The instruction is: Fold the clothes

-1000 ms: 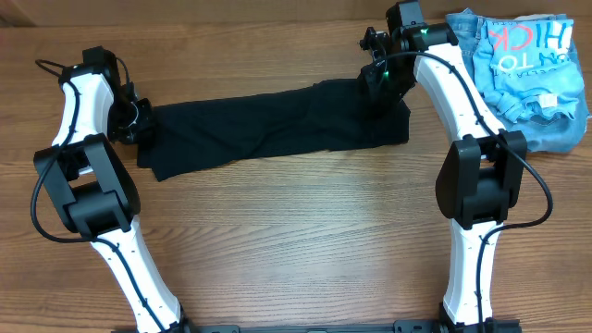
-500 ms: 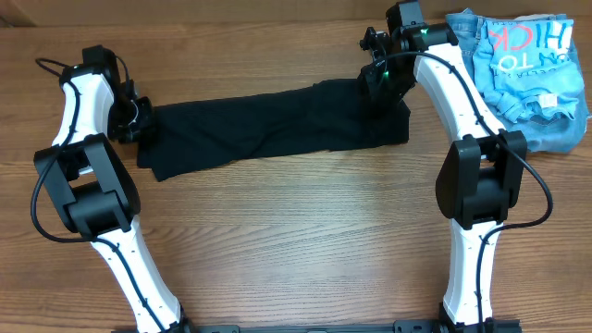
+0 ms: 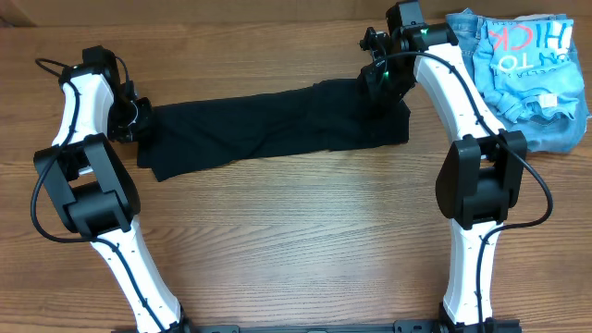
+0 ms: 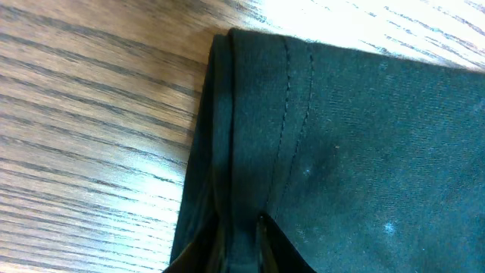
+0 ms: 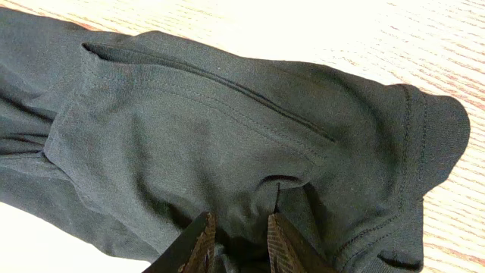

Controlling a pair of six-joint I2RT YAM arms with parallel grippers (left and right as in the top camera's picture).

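Note:
The clothes, a black T-shirt [image 3: 277, 125], lie folded into a long band across the far half of the wooden table. My left gripper [image 3: 139, 118] sits at the band's left end. In the left wrist view the stitched hem of the shirt [image 4: 341, 129] is in view, and the gripper [image 4: 239, 218] is shut on a fold of the hem edge. My right gripper [image 3: 379, 88] is at the band's right end. In the right wrist view it [image 5: 239, 214] is part open above bunched fabric of the shirt [image 5: 189, 129] near a sleeve seam.
A light blue printed shirt [image 3: 523, 46] lies on blue denim jeans [image 3: 560, 129] at the back right corner, just right of the right arm. Bare wooden table [image 3: 296, 240] stretches between the two arm bases in front of the shirt.

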